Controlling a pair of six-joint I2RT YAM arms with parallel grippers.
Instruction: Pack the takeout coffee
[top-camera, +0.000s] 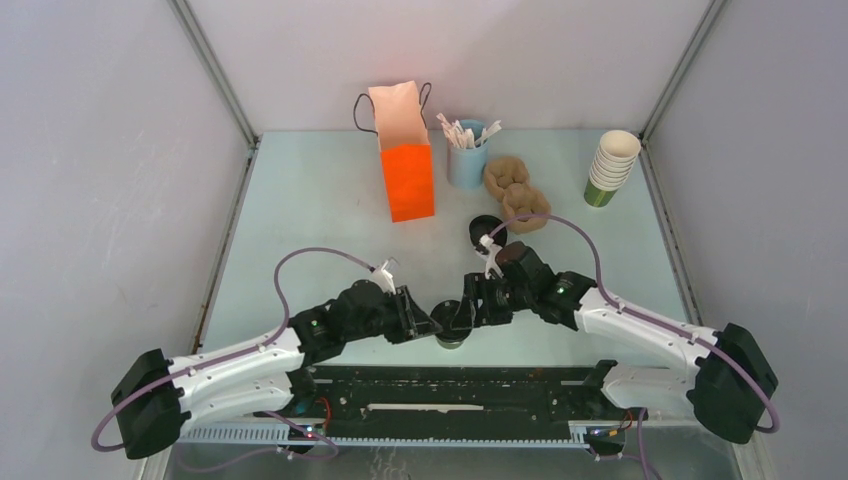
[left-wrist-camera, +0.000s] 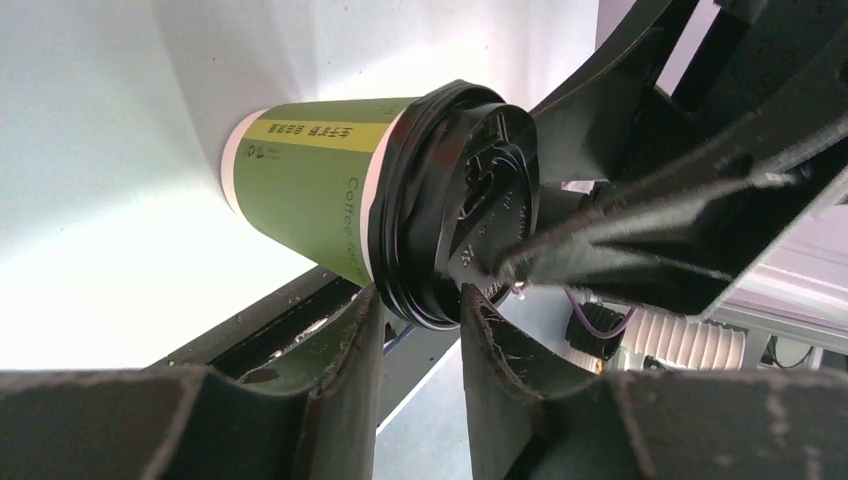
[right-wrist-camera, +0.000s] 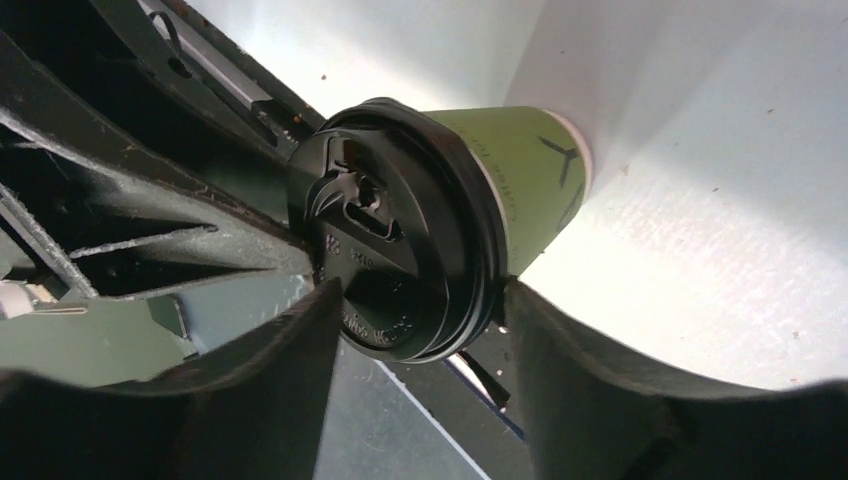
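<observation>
At the lower centre of the top view, just ahead of the arm bases, the takeout coffee (top-camera: 452, 332) appears to stand on the pale surface (top-camera: 330, 215) between the two end effectors. It is well apart from the orange paper bag (top-camera: 410, 170) and the stack of lidless cups (top-camera: 610, 165) near the top of the frame. The right end effector (right-wrist-camera: 420, 300) is opening by the black lid (right-wrist-camera: 395, 255), with its fingers parted near the rim. The left end effector (left-wrist-camera: 420, 305) straddles the lid's lower edge with its fingers narrowly parted, and whether they press on it cannot be told. The cup will probably handle as a light thing, with thin paper walls that give under a hard squeeze. The plastic lid is stiffer but smooth and only snapped on, so a pull on the lid alone could pop it off. Whether there is liquid inside is hidden. The safer hold, by this judgement, is just beneath the lid on the upper wall, where the rolled lip stiffens the paper, taken with gentle pressure and the cup kept upright. It looks small and tapered, olive green with a yellow-green printed band, a white base edge and faint lettering on its side. The round black lid on top has moulded ridges and a sip opening.
</observation>
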